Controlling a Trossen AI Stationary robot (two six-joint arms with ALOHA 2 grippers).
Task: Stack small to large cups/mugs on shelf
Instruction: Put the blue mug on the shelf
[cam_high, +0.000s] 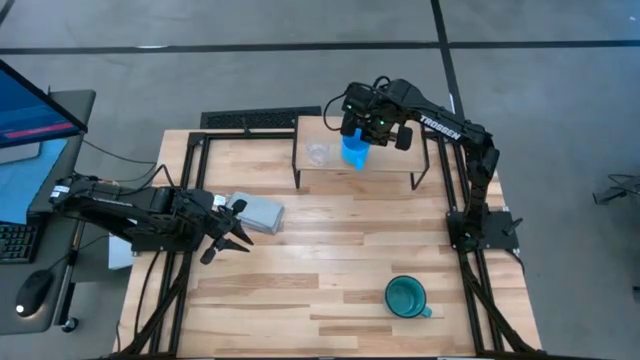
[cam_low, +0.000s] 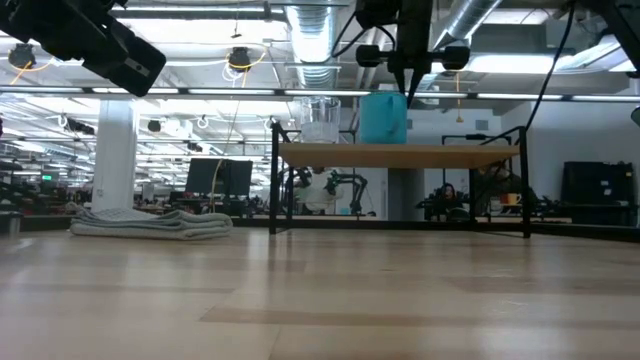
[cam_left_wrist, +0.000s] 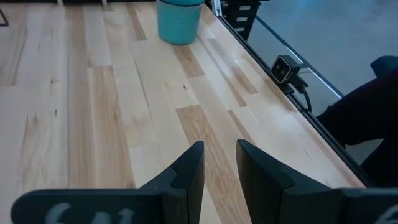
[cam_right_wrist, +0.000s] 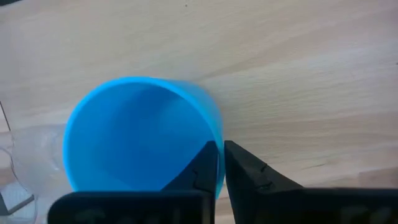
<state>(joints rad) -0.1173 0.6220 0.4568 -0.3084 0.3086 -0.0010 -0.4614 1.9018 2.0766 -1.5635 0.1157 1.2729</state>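
A bright blue mug (cam_high: 355, 152) stands on the light-wood shelf (cam_high: 390, 170) at the table's far side, with a tiny clear glass cup (cam_high: 318, 153) to its left. My right gripper (cam_high: 357, 135) is over the blue mug (cam_right_wrist: 137, 137) and shut on it. A larger teal mug (cam_high: 405, 296) stands on the tabletop near the front right, its mouth up. My left gripper (cam_high: 232, 243) is open and empty above the table's left part, beside a folded grey cloth (cam_high: 258, 213). The teal mug also shows in the left wrist view (cam_left_wrist: 180, 18). My right gripper pinches the blue mug's wall at the rim (cam_right_wrist: 211, 134), one finger (cam_right_wrist: 199, 168) inside the mug and one (cam_right_wrist: 249, 171) outside. The fingers come from above, pointing down. In the low view the mug (cam_low: 383, 118) stands upright with its base on the shelf (cam_low: 400, 155).
The shelf stands on black metal legs (cam_low: 275, 190). The folded grey cloth lies on the tabletop left of the shelf and also shows in the low view (cam_low: 150, 222). A monitor and mouse are off the table's left edge (cam_high: 35, 290).
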